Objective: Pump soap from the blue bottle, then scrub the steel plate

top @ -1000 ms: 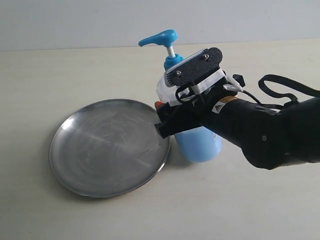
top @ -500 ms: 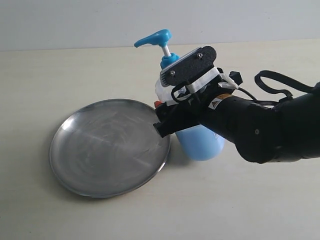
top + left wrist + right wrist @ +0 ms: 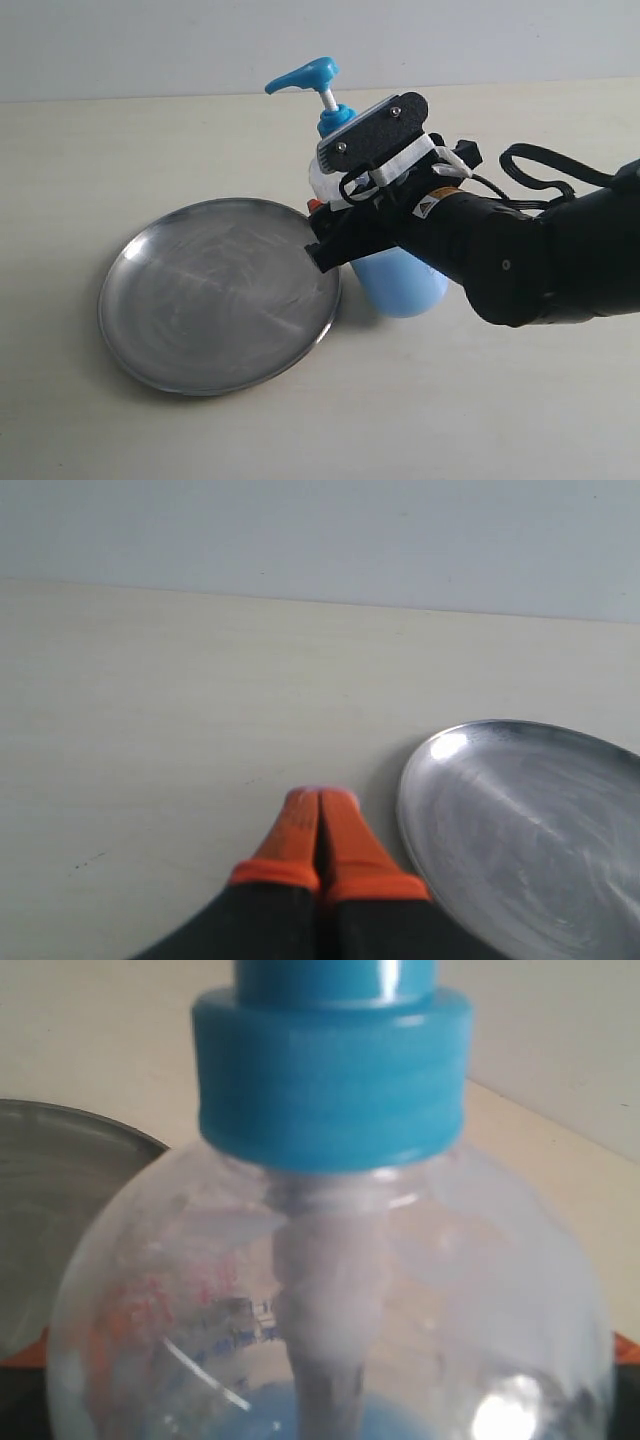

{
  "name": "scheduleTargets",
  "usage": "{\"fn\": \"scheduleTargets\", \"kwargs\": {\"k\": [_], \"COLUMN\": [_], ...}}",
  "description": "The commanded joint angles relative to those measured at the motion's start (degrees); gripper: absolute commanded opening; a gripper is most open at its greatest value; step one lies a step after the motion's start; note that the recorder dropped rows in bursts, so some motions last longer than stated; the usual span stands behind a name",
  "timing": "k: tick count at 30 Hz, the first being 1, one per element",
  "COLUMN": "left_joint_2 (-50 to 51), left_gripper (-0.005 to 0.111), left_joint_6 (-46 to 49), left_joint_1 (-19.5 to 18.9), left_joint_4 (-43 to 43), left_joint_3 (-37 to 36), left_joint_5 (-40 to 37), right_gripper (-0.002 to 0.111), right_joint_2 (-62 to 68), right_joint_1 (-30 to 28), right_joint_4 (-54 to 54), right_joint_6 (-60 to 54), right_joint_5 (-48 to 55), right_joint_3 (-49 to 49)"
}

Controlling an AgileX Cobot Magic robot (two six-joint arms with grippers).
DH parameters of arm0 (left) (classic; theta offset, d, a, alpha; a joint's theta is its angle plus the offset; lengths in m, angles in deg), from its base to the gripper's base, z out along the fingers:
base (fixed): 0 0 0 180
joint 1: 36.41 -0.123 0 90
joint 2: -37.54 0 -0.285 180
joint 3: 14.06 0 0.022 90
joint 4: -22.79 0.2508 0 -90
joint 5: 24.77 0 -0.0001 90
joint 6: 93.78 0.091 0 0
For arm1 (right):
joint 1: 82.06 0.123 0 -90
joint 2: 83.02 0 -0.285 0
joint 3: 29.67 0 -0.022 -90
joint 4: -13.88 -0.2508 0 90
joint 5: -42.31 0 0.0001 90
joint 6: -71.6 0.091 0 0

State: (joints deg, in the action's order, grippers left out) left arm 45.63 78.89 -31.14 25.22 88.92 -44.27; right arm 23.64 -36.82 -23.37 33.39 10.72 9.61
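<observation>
Leftward by a little goes the blue pump head (image 3: 303, 74) compared with a second ago, and the right arm (image 3: 520, 260) has crept the same way, so the blue bottle (image 3: 395, 275) now leans slightly further to the left over its base than before.

The right gripper (image 3: 325, 225) is spread wide and clamped round the bottle's clear upper body, just under the blue collar (image 3: 330, 1070). Its black near finger lies across the front of the bottle. In the right wrist view an orange pad (image 3: 22, 1353) shows at the edge of the rounded plastic, with another at the opposite edge. Pale blue soap (image 3: 420, 1425) fills the lower part of the bottle, around the white stem (image 3: 322, 1290).

The bottle stands on the pale table (image 3: 480, 400), just right of the steel plate (image 3: 215, 295). Its base is close beside the plate's right rim, and the spout points left, above that side of the plate. The plate lies flat, and its scuffed grey surface is bare.

The left gripper (image 3: 320, 810) has its two orange fingertips pressed together and holds nothing. It hangs over bare table just beside the plate's rim (image 3: 410, 780); it does not appear in the exterior view
</observation>
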Motion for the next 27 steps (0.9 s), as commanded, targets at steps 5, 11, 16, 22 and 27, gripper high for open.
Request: {"fn": "scheduleTargets", "kwargs": {"k": [5, 11, 16, 22, 27], "left_joint_2": [-0.31, -0.31, -0.31, -0.31, -0.31], "left_gripper": [0.0, 0.0, 0.0, 0.0, 0.0], "left_joint_6": [0.13, 0.13, 0.13, 0.13, 0.13], "left_joint_1": [-0.23, -0.23, -0.23, -0.23, -0.23], "left_joint_4": [-0.26, -0.26, -0.26, -0.26, -0.26], "left_joint_3": [-0.19, -0.19, -0.19, -0.19, -0.19], "left_joint_5": [0.46, 0.46, 0.46, 0.46, 0.46], "right_gripper": [0.0, 0.0, 0.0, 0.0, 0.0], "right_joint_2": [0.85, 0.85, 0.85, 0.85, 0.85], "right_joint_1": [0.06, 0.06, 0.06, 0.06, 0.06], "right_joint_4": [0.11, 2.42, 3.84, 3.84, 4.74], "right_joint_6": [-0.59, 1.55, 3.77, 3.77, 3.88], "right_joint_5": [1.97, 1.97, 2.18, 2.18, 2.3], "right_joint_3": [0.2, 0.2, 0.2, 0.2, 0.2]}}
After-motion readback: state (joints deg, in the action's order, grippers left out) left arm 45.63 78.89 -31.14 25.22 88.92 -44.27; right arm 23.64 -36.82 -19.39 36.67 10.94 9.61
